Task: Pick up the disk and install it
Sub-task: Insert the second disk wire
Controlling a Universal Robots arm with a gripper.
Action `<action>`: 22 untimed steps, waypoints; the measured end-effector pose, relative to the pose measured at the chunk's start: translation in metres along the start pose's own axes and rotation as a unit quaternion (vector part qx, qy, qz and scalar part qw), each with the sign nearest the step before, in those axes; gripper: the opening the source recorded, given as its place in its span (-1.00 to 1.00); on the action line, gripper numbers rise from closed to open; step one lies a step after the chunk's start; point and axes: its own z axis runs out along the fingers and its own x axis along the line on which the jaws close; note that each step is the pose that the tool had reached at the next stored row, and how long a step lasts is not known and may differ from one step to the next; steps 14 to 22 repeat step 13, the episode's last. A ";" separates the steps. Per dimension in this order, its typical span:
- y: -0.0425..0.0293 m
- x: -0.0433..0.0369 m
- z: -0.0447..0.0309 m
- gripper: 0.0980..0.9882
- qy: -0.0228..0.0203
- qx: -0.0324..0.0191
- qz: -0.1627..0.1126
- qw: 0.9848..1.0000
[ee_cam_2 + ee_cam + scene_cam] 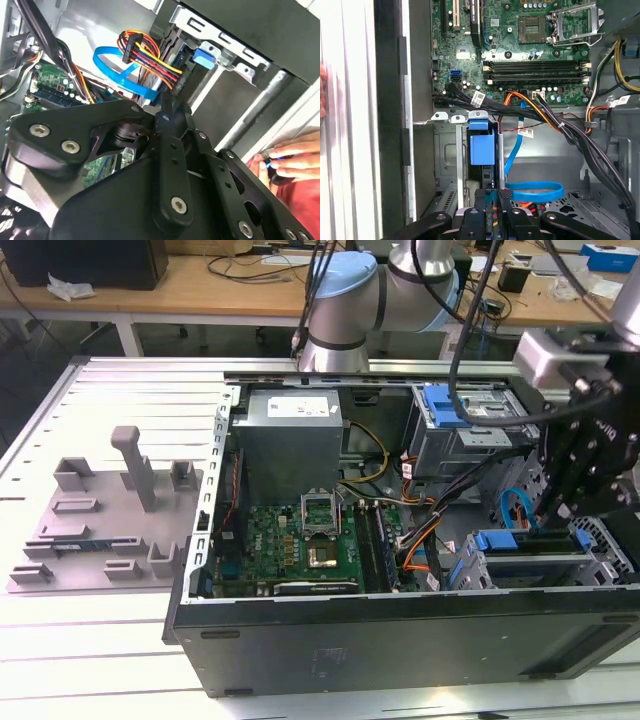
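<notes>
The gripper (492,200) hangs right over the cage (450,150), holding nothing, long axis pointing down into it.

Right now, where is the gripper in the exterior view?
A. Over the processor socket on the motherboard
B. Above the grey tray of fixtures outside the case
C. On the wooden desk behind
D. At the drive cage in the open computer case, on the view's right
D: the gripper reaches down at the drive cage with blue carriers, inside the computer case.
</notes>
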 end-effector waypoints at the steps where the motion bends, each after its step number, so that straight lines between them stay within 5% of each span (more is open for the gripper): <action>1: 0.0000 -0.0001 -0.0066 -0.68 0.001 0.000 0.000 1.000; 4: -0.0001 -0.0019 -0.0287 -0.72 0.006 0.000 0.000 1.000; 6: -0.0001 -0.0047 -0.0410 -0.98 0.012 0.001 0.000 1.000; 7: -0.0001 -0.0054 -0.0410 -0.98 0.015 0.001 0.000 1.000; 22: -0.0001 -0.0054 -0.0411 -0.98 0.016 0.001 0.000 1.000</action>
